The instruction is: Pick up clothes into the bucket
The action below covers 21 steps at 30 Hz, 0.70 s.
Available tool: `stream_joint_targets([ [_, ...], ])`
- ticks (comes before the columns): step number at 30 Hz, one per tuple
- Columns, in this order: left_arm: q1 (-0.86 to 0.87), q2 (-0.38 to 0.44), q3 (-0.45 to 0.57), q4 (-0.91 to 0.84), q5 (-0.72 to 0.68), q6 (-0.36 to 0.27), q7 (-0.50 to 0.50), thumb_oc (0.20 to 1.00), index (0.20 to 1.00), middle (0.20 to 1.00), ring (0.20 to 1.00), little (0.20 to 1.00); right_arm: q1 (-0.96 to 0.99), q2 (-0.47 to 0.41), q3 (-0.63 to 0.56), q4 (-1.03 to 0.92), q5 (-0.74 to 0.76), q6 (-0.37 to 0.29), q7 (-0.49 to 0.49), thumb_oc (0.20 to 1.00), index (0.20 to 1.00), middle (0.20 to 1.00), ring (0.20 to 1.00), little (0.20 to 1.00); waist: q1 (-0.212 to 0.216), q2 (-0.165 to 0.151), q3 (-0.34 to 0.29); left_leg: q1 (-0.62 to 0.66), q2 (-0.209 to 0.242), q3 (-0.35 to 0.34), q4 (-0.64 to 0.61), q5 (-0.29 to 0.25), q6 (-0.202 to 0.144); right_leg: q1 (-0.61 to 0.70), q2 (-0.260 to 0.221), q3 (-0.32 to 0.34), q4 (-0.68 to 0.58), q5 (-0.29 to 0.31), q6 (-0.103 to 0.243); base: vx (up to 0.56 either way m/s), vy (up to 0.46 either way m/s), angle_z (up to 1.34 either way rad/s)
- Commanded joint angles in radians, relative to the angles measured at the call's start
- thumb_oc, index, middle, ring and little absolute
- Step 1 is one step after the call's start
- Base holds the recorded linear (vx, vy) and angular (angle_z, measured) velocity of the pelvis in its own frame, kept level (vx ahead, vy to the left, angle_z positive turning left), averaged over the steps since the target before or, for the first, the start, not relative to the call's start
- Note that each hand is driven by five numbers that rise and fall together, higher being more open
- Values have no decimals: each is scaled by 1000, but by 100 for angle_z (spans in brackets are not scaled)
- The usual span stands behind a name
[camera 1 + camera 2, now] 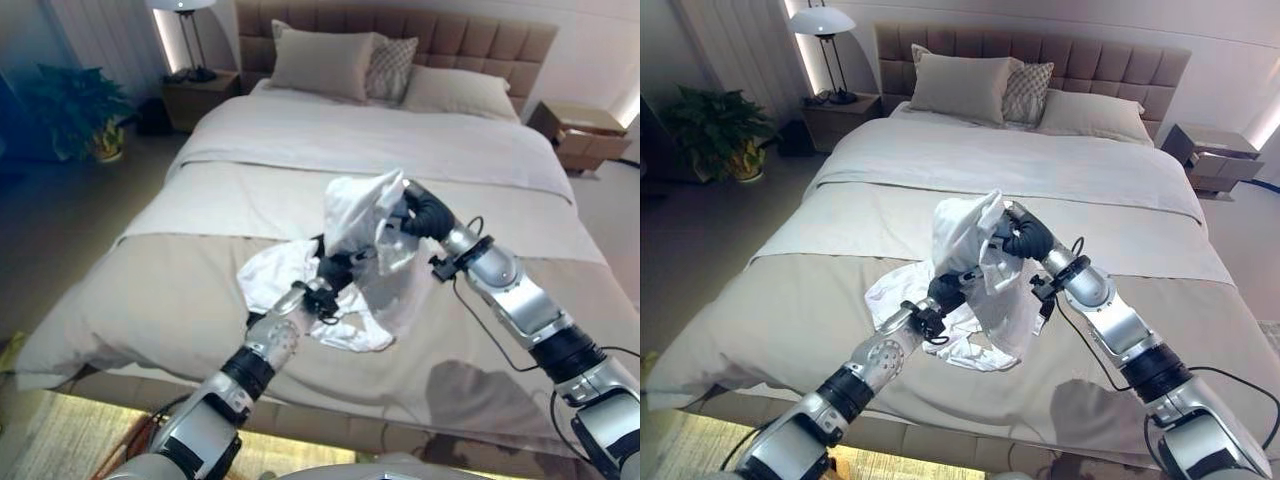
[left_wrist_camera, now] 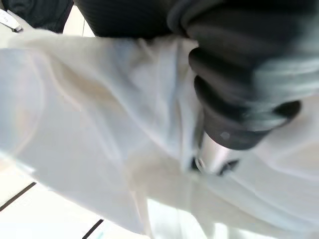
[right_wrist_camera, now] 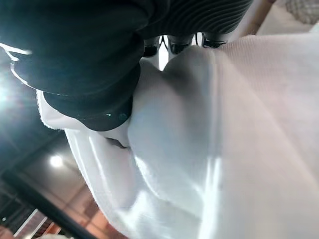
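Item: white, thin, crumpled cloth garment [image 1: 365,255], held up above the large bed with beige and white covers [image 1: 180,290], over the near half of the bed and clear of its foot edge at the top, its lower folds trailing down toward the beige cover. Right hand [image 1: 425,212], dark-covered, sits at the upper right of the garment, its fingers buried in the topmost bunch of cloth and clenched on it; in the right wrist view the white cloth [image 3: 199,149] lies pressed directly against the hand's dark cover. Left hand [image 1: 335,272] sits lower, near the middle of the garment, wrapped by the cloth on both sides; its fingers are hidden in the folds, so whether they grasp the garment cannot be told. In the left wrist view the cloth [image 2: 99,129] drapes right over that hand. Toward the head of the bed: beige rectangular pillows [image 1: 318,62] and one patterned cushion [image 1: 392,68] against a tufted brown headboard [image 1: 480,42]. Beside the bed's head, on one side a wooden nightstand [image 1: 198,95] with a lamp [image 1: 822,22] and a green potted plant [image 1: 78,112]; on the other side a second wooden nightstand [image 1: 585,130].
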Motion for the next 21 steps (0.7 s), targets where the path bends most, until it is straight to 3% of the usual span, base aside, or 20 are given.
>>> stream_joint_targets([
  [1,-77,-34,33,62,0,-82,28,200,200,200,200,200,-43,48,-75,-40,48,-52,-5,200,200,200,200,200,30,-38,3,14,9,2,49,-67,-21,24,-82,-61,63,-37,77,0,0,0],
  [7,-62,-30,60,42,36,-116,80,200,200,200,200,200,-17,64,-100,-37,19,-52,-25,200,200,200,200,200,44,-42,7,9,10,-10,52,-66,-21,29,-82,-72,63,-39,75,1,-4,1],
  [9,-58,-30,67,34,39,-124,94,200,200,200,200,200,-7,74,-108,-34,20,-50,-32,614,614,614,614,614,47,-43,9,8,10,-13,54,-66,-22,31,-81,-75,63,-40,74,4,-17,5],
  [10,-57,-28,74,27,41,-130,102,200,200,200,200,200,-3,81,-115,-33,18,-50,-36,1000,1000,1000,1000,1000,50,-44,10,8,10,-15,54,-66,-22,32,-80,-75,63,-40,74,0,0,0],
  [21,-20,12,135,-53,75,-168,156,200,200,200,200,200,44,122,-158,-9,29,-46,-57,1000,1000,1000,1000,1000,70,-46,23,2,13,-27,60,-65,-21,35,-76,-88,67,-47,69,0,0,0],
])
